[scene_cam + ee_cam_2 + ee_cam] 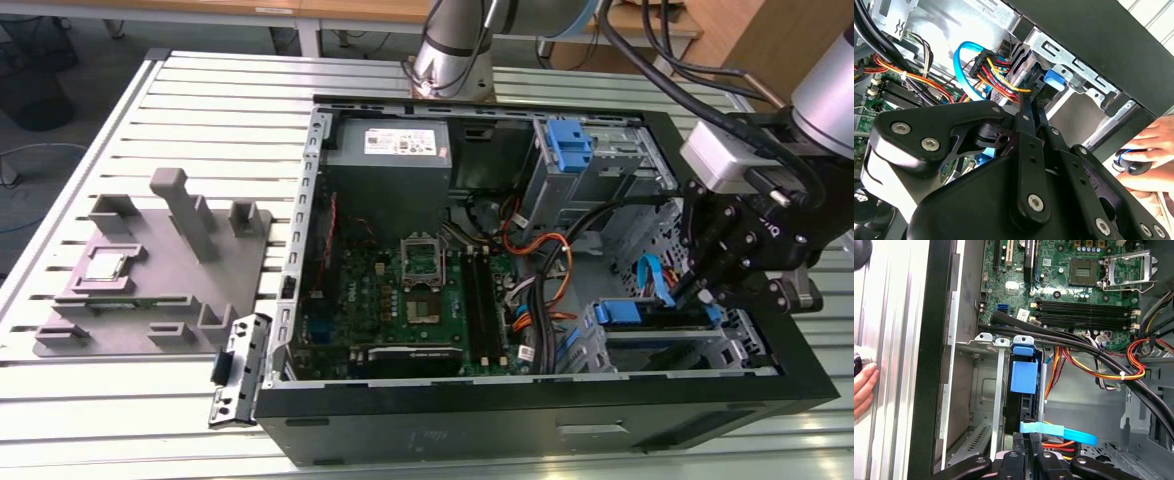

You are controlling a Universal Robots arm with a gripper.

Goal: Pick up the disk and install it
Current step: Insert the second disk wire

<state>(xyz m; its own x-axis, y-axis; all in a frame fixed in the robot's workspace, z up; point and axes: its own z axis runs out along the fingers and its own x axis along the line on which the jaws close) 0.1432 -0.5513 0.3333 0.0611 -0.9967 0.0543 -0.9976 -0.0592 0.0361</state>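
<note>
Robotics lab bench, I judge: my arm works over slatted aluminium table (200,85), opened computer case (534,420) on it, grey fixture block (160,270) at exterior view's left, wooden desks (334,10) far behind.

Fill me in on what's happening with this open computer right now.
A robot arm has its gripper down inside the open computer case, at the drive cage near the exterior view's right. The disk, in its blue frame, sits in that cage between the metal rails, with the gripper right at its end. A flat blue cable and a bundle of coloured wires run close by. A person's hand rests outside the case wall.
</note>
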